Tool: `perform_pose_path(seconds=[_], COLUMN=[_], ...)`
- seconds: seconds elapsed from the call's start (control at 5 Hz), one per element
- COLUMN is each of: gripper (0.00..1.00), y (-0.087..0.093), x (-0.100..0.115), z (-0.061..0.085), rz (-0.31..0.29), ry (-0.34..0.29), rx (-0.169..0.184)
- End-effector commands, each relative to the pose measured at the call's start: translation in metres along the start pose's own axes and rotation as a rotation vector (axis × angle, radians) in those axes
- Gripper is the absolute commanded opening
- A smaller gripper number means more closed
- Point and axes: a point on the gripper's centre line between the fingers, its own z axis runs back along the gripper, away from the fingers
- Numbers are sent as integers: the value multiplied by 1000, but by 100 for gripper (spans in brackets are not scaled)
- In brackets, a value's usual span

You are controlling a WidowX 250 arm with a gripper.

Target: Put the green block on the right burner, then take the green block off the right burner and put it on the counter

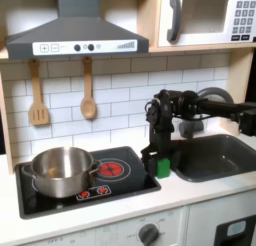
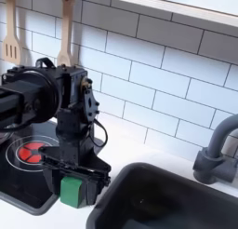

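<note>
While the arm reaches in from the first exterior view's right, the gripper (image 1: pixel 160 166) hangs low at the right edge of the black stove panel (image 1: pixel 135 175), fingers pointing down. Gripper again in the second exterior view (image 2: pixel 73 184), close to the camera.

Green block (image 1: pixel 161 168) sits between the fingers; in the second exterior view the block (image 2: pixel 72 188) shows its bright face just under the black gripper body, a dark finger (image 2: pixel 90 190) pressed against its right side. Fingers are closed to the block's width and gripping it. Whether the block's underside touches the surface or hangs just above it: cannot tell.

Position of block: at the seam where the stove panel meets the white counter (image 1: pixel 190 190), between the stove and the dark sink basin (image 1: pixel 220 155). In the second exterior view the sink basin (image 2: pixel 167 200) lies just to the right of the block.

Right burner (image 1: pixel 111 169), red rings, is bare and lies to the left of the gripper in the first exterior view; also seen in the second exterior view (image 2: pixel 33 151), left of the arm.

Steel pot (image 1: pixel 60 170) on the left part of the stove. Two wooden utensils (image 1: pixel 88 90) hang on the tiled wall. Grey faucet (image 2: pixel 216 149) at the second exterior view's right.
</note>
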Motion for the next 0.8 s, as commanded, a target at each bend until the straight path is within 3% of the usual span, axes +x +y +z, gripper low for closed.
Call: perform_pose_path(seconds=[0.0,0.2,0.6], gripper=[100,100,100], y=[2,-1,13], x=[-2,-3,-5], z=[14,30,64], rz=[23,28,64], ry=[1,19,-22], rx=[-24,-89,-99])
